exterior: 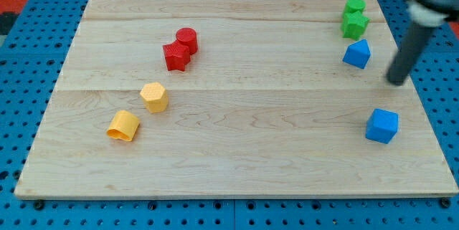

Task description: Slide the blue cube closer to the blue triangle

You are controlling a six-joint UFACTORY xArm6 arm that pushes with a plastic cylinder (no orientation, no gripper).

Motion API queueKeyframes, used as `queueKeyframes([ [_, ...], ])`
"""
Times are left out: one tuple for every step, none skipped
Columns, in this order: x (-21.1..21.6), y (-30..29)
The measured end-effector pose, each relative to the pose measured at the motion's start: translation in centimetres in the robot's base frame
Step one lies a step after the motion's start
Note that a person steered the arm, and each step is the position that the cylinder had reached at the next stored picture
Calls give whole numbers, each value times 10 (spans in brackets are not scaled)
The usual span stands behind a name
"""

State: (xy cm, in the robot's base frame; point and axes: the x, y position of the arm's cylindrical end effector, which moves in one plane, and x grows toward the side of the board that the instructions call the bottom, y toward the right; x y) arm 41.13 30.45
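Note:
The blue cube (381, 125) lies near the wooden board's right edge, toward the view's bottom. The blue triangle (357, 54) lies above it, near the view's top right, just below two green blocks. My tip (395, 82) is at the end of the dark rod coming down from the view's top right corner. It stands between the two blue blocks, right of the triangle and above the cube, touching neither.
A green cylinder-like block (353, 5) and a green star-like block (354, 24) sit above the triangle. A red cylinder (187, 39) and a red star (176, 56) sit left of centre. A yellow hexagon (154, 97) and a yellow rounded block (124, 125) lie at lower left.

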Motion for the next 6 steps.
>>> queueKeyframes([
  [-51,11],
  [-58,-72],
  [-25,-149],
  [-9,-159],
  [34,-51],
  [113,-40],
])
